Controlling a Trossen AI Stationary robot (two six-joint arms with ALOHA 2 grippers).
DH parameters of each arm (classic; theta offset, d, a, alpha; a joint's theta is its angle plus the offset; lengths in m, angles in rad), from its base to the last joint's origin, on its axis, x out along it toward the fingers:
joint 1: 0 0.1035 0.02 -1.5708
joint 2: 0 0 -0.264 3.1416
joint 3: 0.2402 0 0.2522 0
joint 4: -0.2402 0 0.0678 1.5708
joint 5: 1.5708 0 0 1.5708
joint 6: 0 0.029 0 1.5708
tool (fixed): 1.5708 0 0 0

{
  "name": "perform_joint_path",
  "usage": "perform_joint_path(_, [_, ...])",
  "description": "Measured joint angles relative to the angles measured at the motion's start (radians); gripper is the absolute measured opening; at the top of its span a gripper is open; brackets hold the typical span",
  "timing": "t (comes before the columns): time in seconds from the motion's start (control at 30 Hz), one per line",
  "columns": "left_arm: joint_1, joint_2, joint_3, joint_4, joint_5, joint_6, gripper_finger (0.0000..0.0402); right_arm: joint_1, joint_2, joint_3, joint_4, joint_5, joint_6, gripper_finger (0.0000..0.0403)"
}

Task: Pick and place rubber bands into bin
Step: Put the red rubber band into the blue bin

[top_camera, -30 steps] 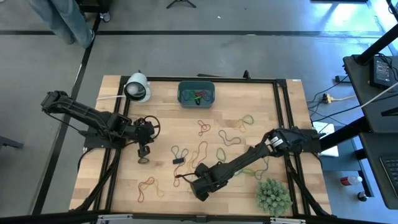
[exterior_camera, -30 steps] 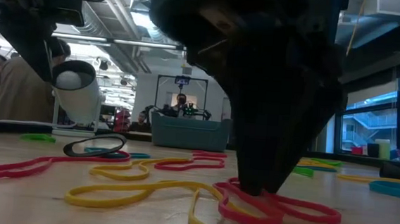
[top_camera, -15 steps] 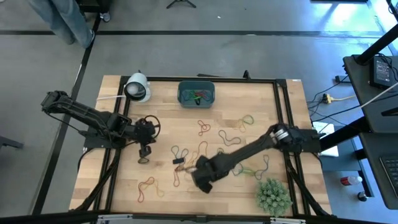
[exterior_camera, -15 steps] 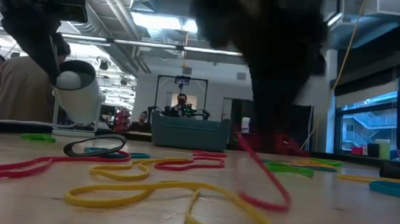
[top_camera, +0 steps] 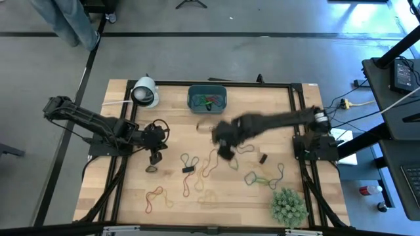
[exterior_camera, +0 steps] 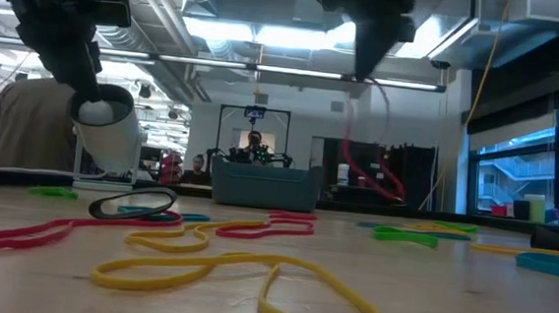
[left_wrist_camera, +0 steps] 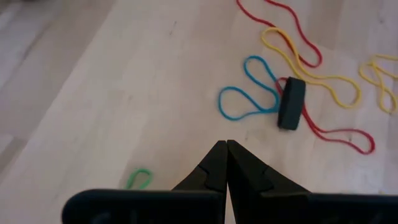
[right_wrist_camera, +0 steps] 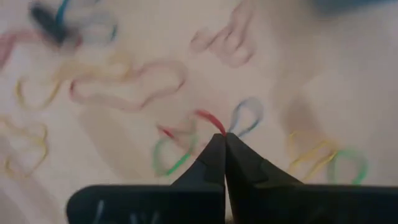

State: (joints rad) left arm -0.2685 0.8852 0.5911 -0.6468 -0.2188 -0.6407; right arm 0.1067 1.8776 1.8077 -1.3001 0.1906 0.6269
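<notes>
Red band (exterior_camera: 366, 161): a thin loop hanging in the air from the closed jaws of the right gripper (top_camera: 224, 148), near the middle of the bench (top_camera: 170, 105). In the right wrist view a short red strand (right_wrist_camera: 210, 120) shows at the pinched fingertips. In the high view the gripper lies at about 6 o'clock from the bin (top_camera: 207, 99), apart from it, with the arm reaching in from 3 o'clock.

Bin: a teal tray at 12 o'clock on the bench, holding a few bands (top_camera: 209, 101).

Loose bands (top_camera: 197, 167): red, yellow, green and blue loops scattered flat over the middle and 6 o'clock part of the bench; in the low view a yellow loop (exterior_camera: 241, 277) lies nearest, with a long red one (exterior_camera: 37, 231) beside it.

Left gripper (top_camera: 153, 157): at 9 o'clock, jaws closed on nothing, held above bare wood. Ahead of it the left wrist view shows a blue band (left_wrist_camera: 247, 93) touching a small dark block (left_wrist_camera: 291, 102), and a small green band (left_wrist_camera: 139, 179) off to the left.

White roll (top_camera: 145, 92): at 11 o'clock, just beside the bin's 9 o'clock side.

Green spiky plant (top_camera: 287, 205): at the 5 o'clock corner.
</notes>
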Motion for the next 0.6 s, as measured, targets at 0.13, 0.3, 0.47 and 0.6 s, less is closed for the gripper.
perform_joint_path(0.13, [0.035,0.000,0.000,0.000,0.000,0.000,0.0002,-0.159,-0.018,0.001,0.075,0.002,-0.170,0.0000])
perform_joint_path(0.3, [0.095,0.000,0.000,0.000,0.000,0.000,0.0002,-0.323,-0.013,0.010,0.252,-0.057,-0.409,0.0000])
perform_joint_path(0.47, [0.152,0.000,0.000,0.018,-0.004,-0.011,0.0002,-0.433,0.018,0.010,0.417,-0.099,-0.611,0.0000])
perform_joint_path(0.6, [0.180,0.000,0.000,0.080,-0.009,-0.027,0.0002,-0.488,0.080,0.011,0.537,-0.169,-0.714,0.0000])
